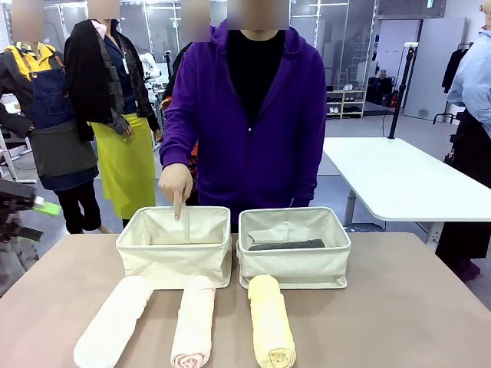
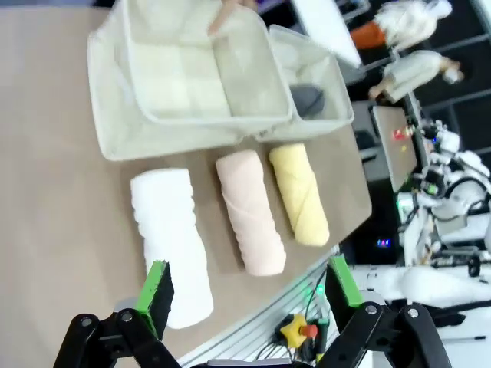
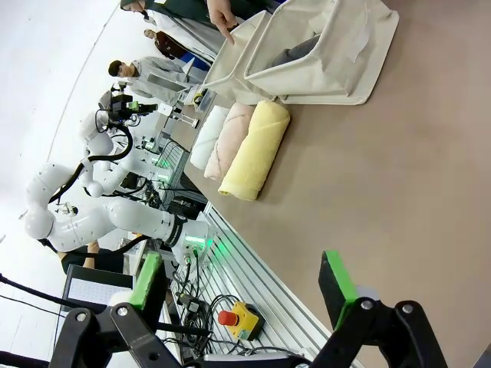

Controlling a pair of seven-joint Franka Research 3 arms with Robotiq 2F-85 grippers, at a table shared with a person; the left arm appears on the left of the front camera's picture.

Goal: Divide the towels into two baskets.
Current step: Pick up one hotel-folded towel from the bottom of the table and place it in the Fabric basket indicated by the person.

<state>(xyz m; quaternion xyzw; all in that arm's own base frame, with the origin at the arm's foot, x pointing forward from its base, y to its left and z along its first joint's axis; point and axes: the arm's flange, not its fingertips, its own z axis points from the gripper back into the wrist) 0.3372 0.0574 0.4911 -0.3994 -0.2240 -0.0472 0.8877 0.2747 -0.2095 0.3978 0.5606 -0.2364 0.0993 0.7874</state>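
Note:
Two cream baskets stand side by side mid-table, the left basket (image 1: 175, 264) and the right basket (image 1: 295, 268). The dark grey towel (image 1: 286, 245) lies inside the right one. In front of them lie the white towel (image 1: 115, 322), the pink-cream towel (image 1: 194, 322) and the yellow towel (image 1: 270, 322), all on the table. A person's hand (image 1: 176, 188) points a finger down into the left basket. My left gripper (image 2: 249, 287) hangs open well to the left of the white towel (image 2: 173, 238). My right gripper (image 3: 242, 284) is open and holds nothing, well away from the yellow towel (image 3: 255, 149).
The person in a purple hoodie (image 1: 245, 107) stands right behind the baskets. A white table (image 1: 399, 176) is at the back right. A yellow box with a red button (image 3: 238, 320) sits on the rail below the table's near edge. Bare brown tabletop (image 1: 414, 307) lies to the right.

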